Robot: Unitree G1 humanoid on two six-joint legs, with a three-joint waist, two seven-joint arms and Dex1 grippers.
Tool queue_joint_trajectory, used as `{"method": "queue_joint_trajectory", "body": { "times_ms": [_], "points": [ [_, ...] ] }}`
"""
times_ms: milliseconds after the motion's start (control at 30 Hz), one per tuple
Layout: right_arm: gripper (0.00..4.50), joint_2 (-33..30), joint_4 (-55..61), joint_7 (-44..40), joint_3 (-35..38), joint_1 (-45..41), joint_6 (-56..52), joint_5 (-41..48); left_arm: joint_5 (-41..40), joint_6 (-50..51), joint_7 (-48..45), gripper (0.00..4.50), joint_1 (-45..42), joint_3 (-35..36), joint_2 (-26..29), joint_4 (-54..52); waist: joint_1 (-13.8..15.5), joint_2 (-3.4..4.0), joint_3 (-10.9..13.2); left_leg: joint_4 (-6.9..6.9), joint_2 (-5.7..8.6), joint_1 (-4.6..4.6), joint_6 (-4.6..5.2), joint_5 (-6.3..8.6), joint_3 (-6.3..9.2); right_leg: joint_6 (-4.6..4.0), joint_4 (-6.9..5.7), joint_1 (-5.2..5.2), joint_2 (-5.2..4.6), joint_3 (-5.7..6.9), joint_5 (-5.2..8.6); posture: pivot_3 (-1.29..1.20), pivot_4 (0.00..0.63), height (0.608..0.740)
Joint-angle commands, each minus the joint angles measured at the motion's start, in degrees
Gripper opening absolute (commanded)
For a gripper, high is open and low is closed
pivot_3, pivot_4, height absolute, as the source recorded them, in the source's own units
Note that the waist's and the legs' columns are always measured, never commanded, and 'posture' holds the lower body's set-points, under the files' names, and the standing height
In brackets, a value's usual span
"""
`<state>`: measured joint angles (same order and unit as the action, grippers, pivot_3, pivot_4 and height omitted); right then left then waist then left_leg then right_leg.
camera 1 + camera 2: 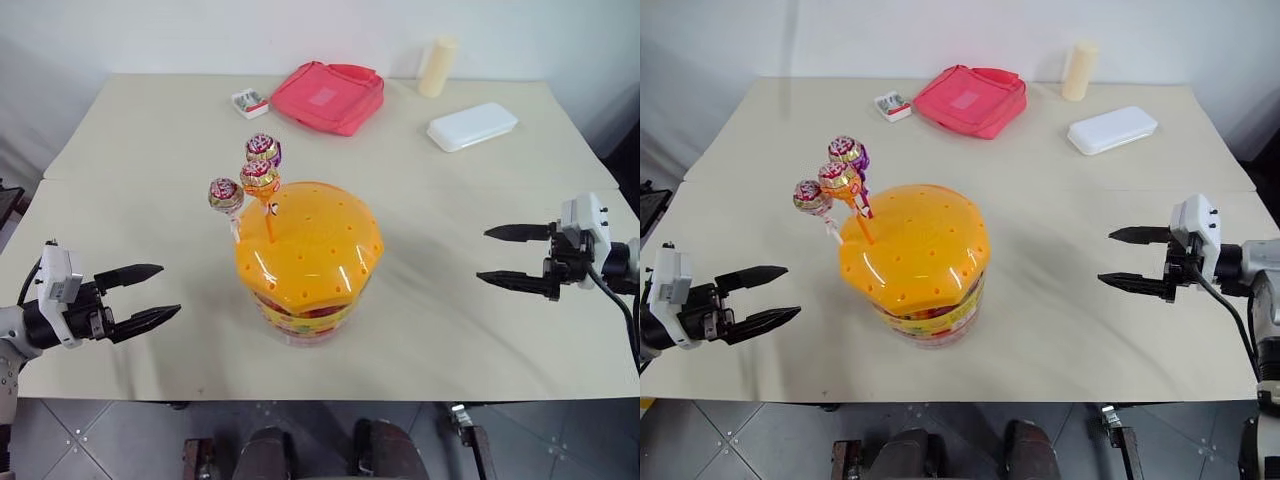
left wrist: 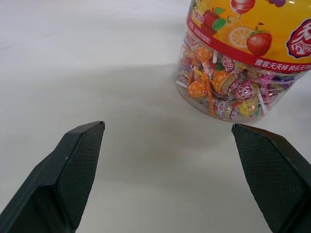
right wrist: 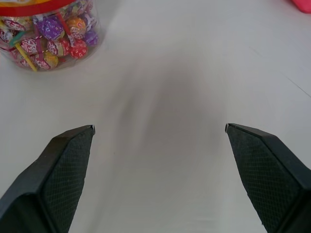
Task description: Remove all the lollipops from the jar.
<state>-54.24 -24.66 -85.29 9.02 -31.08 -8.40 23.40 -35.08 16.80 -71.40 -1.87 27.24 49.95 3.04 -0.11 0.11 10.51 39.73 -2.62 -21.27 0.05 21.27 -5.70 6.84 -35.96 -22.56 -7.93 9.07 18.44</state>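
Orange domed lid tops the jar (image 1: pixel 308 262), which stands at centre frame on the cream table (image 1: pixel 150 150). Three lollipops (image 1: pixel 258 165) stick up from holes at the lid's upper left, wrappers purple, orange-gold and pink. Left gripper (image 1: pixel 148 295) at lower left, fingers spread, nothing held. Right gripper (image 1: pixel 505 256) at right edge, also spread and empty. Both well apart from the jar. Pink bag (image 1: pixel 328 95) at top centre.

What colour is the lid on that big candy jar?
Glossy orange, dotted with small holes; the jar's lid shows best in the right eye view.
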Motion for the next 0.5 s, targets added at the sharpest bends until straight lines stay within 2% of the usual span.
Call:
{"method": "queue_joint_trajectory", "body": {
  "times_ms": [33, 100, 200, 367, 433, 500],
  "points": [
    [4.50, -0.2, -0.2, -0.8, 0.4, -2.1, 1.2, 0.0, -1.1, -0.5, -0.4, 4.46, -0.5, 1.6, 0.6, -1.0, 0.0, 0.00, 0.0, 0.02, 0.00, 0.00, 0.00, 0.00, 0.00, 0.00, -0.01, 0.00, 0.00, 0.00, 0.00, 0.00, 0.150, 0.740],
    [4.50, 0.8, -0.6, -0.2, 0.3, -3.0, 1.3, 0.1, 0.3, -1.4, 2.7, 4.46, -0.6, 1.8, -0.2, -2.6, 0.0, 0.00, 0.0, 0.04, -0.01, 0.00, 0.00, 0.00, 0.00, 0.00, -0.01, 0.00, 0.01, -0.01, 0.00, 0.00, 0.150, 0.740],
    [4.50, 1.3, 0.2, -0.1, 0.3, -2.8, 0.9, 0.3, -1.1, 2.7, 7.7, 4.46, 0.7, 3.4, -0.1, -7.8, 0.0, 0.00, 0.0, 0.08, -0.03, -0.03, 0.00, 0.00, 0.04, 0.00, -0.03, 0.00, 0.00, 0.00, 0.00, 0.00, 0.150, 0.740],
    [4.50, 1.6, 2.6, -1.0, -0.4, -2.5, -0.6, 1.2, -3.6, 4.6, 7.4, 4.46, 1.2, 7.0, 1.9, -13.1, 0.0, 0.00, 0.0, 0.12, -0.05, -0.04, 0.01, 0.01, 0.04, 0.00, -0.05, 0.00, 0.01, 0.00, 0.00, 0.00, 0.150, 0.740],
    [4.50, 1.6, 5.3, -1.0, -0.5, -2.7, -3.7, 2.8, -3.3, 4.8, 7.4, 4.46, 0.3, 7.4, 3.5, -14.9, 0.0, 0.00, 0.0, 0.13, -0.05, -0.04, 0.01, 0.01, 0.03, 0.00, -0.05, 0.00, 0.01, -0.02, 0.00, 0.00, 0.150, 0.740],
    [4.50, 2.0, 9.2, -1.0, 0.0, -2.4, -4.4, 4.6, -6.8, 10.9, 12.7, 4.46, -4.7, 7.6, 5.0, -16.9, 0.2, 0.00, 0.0, 0.16, -0.05, -0.04, 0.00, 0.01, 0.04, 0.00, -0.06, 0.01, 0.02, -0.02, 0.00, 0.00, 0.150, 0.740]
  ]
}}
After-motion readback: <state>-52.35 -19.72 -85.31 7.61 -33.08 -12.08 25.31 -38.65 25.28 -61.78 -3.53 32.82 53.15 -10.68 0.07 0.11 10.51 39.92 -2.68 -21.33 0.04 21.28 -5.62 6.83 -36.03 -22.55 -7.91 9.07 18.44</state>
